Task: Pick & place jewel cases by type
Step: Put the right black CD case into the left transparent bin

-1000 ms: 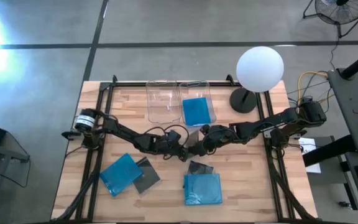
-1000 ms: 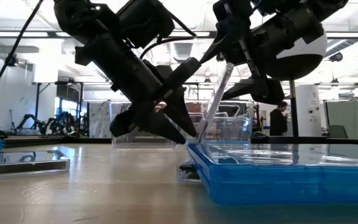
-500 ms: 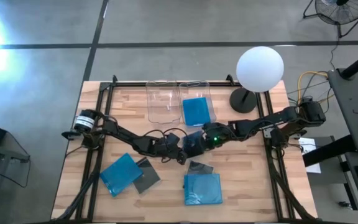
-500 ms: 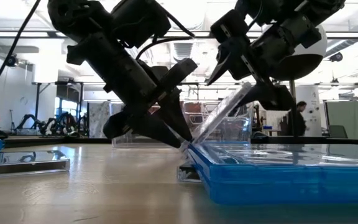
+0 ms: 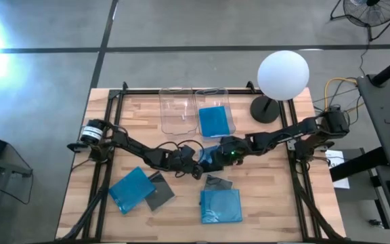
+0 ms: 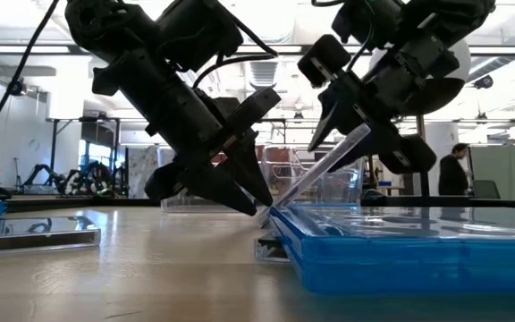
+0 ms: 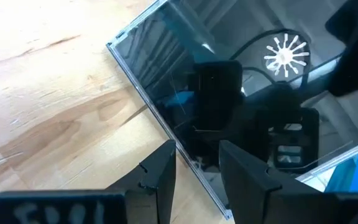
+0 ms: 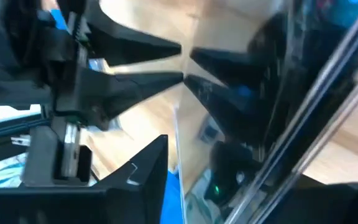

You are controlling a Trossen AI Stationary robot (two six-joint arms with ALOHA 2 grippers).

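A dark jewel case [image 6: 320, 170] stands tilted at mid-table, its lower edge [image 6: 271, 211] on the wood beside a blue jewel case [image 6: 401, 246]. My left gripper [image 6: 256, 204] is open at that lower edge, which runs between its fingers in the left wrist view [image 7: 197, 177]. My right gripper [image 6: 365, 139] is open around the raised edge. Elsewhere lie a blue case [image 5: 131, 188], a dark case [image 5: 158, 192], another dark case [image 5: 217, 181] and a blue one [image 5: 221, 205]. My left gripper comes slanting down from the table's left, and one fingertip [image 6: 259, 206] meets the case's lower edge on the wood. My right gripper slants down from the right, its fingers on either side of the raised edge [image 6: 367, 132]. The case leans against one finger [image 6: 399, 152].
Two clear bins stand at the far edge: the left one [image 5: 177, 112] holds nothing that shows, the right one [image 5: 227, 102] holds a blue case [image 5: 214, 122]. A white globe lamp [image 5: 283, 74] stands far right. A black frame [image 5: 107, 135] rims the table.
My right gripper has come down and rolled, its fingers drawing closer together around the case's raised edge. The dark case has tipped from steep to a flatter slant toward the right, its lower edge staying on the wood at my left gripper.
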